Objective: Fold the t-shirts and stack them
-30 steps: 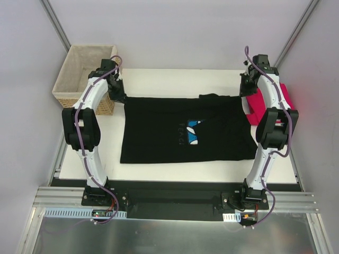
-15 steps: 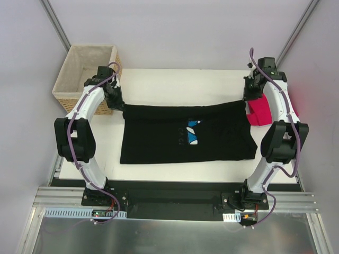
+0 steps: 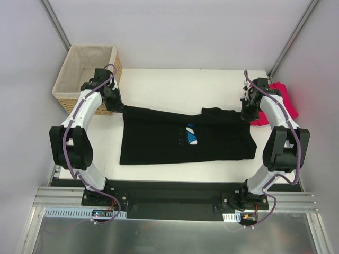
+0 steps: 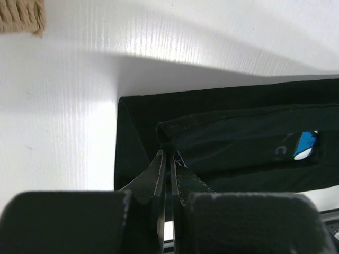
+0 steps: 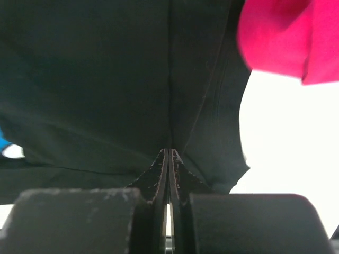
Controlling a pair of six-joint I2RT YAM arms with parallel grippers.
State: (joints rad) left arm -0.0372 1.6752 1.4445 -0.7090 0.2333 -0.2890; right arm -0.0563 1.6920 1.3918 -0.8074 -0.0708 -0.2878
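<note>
Cloth sags between two robot arms as the black t-shirt (image 3: 159, 143) lies across the middle of the white bench (image 3: 175, 84). Its far edge is lifted and doubled toward the near side, and the blue-and-white print (image 3: 192, 135) is half lost in the fold. The left tool (image 4: 168, 154) is pinched tight on the shirt's far left corner, just beside the wicker basket (image 3: 63, 95). The right tool (image 5: 169, 152) is clamped on the far right corner, near the pinkish-red t-shirt (image 3: 283, 98), which sits bunched at the bench's right edge.

The fabric looks light and wholly limp. It droops and wrinkles between the two holds, so it will likely follow the tools only where it is pulled taut. A thin single layer could slide out of so narrow a pinch. The safer hold appears to be the stitched edge at each corner, with both ends carried level. The red shirt looks equally soft, and its corners cannot be made out in the heap.
</note>
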